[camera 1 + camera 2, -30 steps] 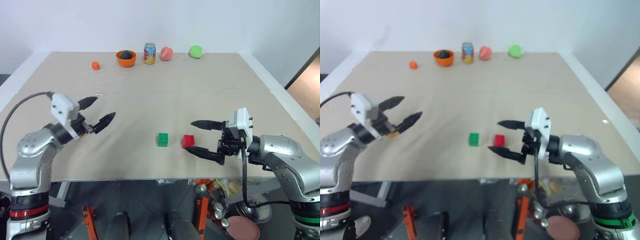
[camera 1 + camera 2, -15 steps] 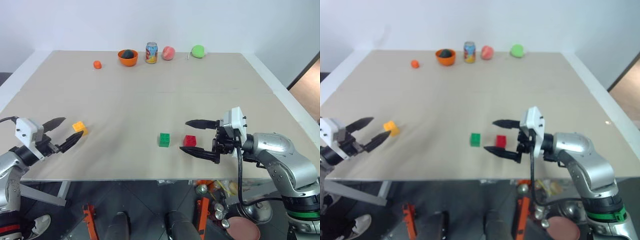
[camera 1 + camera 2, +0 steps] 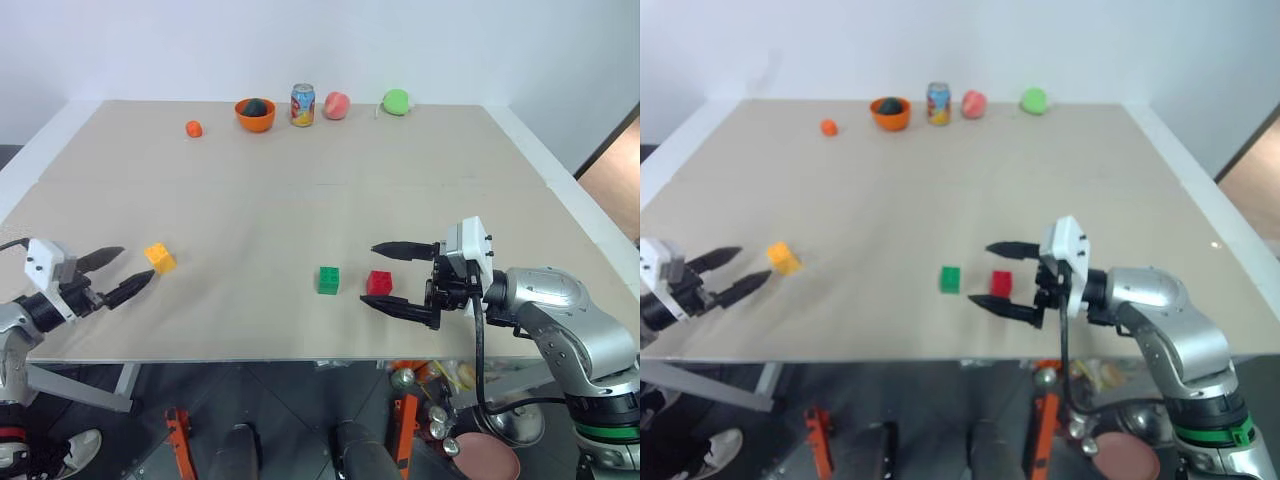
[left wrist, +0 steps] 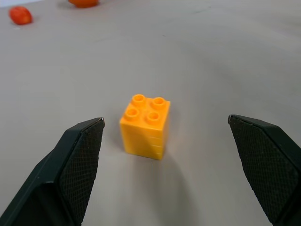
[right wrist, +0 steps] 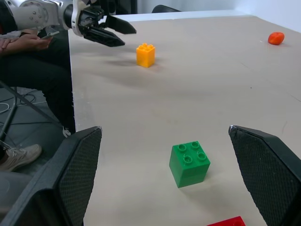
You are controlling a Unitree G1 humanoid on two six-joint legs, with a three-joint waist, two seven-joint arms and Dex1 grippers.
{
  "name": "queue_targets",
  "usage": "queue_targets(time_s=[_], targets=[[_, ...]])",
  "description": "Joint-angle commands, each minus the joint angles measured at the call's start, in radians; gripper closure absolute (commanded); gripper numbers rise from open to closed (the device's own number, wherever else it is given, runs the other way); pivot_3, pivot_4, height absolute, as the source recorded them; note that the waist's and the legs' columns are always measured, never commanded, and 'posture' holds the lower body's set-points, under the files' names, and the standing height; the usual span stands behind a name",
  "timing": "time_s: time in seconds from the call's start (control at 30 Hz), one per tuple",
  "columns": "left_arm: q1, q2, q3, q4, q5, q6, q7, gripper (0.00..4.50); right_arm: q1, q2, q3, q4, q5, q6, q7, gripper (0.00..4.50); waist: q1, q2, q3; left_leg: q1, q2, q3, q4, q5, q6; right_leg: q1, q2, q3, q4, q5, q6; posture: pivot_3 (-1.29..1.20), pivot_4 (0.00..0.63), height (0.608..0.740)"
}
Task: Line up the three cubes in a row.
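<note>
Presently, cubes: yellow-orange cube [image 3: 159, 257] stands alone near the table's [image 3: 300, 190] left edge; green cube [image 3: 327, 279] and red cube [image 3: 378, 282] sit just beside each other towards the front edge
Handling: judged light, rigid, smooth plastic; likely to slip; best taken across two flat opposite side faces, below the studs
Left gripper [image 3: 114, 274]: jaws wide, empty; yellow-orange cube just ahead
Right gripper [image 3: 396, 276]: jaws wide, empty; beside red cube

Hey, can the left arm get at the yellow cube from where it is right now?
Probably yes. The left pincer is open and aimed at the yellow cube, which stands alone on the table just beyond its fingertips. The wrist view shows only bare tabletop between them, so nothing blocks a straight approach.
</note>
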Motion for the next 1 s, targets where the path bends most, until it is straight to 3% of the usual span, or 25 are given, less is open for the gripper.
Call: queue_targets(time_s=[0.03, 1.0], targets=[[-0.044, 0.026, -0.004, 0.052, 0.017, -0.02, 0.004, 0.14, 0.005, -0.016, -0.036, -0.042, 0.015, 0.001, -0.003, 0.0, 0.0, 0.0, 0.0, 0.0, 0.0, 0.0, 0.0, 0.0, 0.0, 0.0, 0.0, 0.0, 0.0, 0.0, 0.0, 0.0, 0.15, 0.74], [-0.233, -0.014, -0.092, 0.358, 0.097, -0.106, -0.029, 0.14, 0.009, 0.029, -0.005, -0.238, 0.136, 0.128, -0.123, 0.0, 0.0, -0.001, -0.001, -0.001, 0.0, -0.001, -0.001, 0.0, 0.0, 0.0, 0.0, -0.001, 0.0, 0.0, 0.0, 0.0, 0.15, 0.74]])
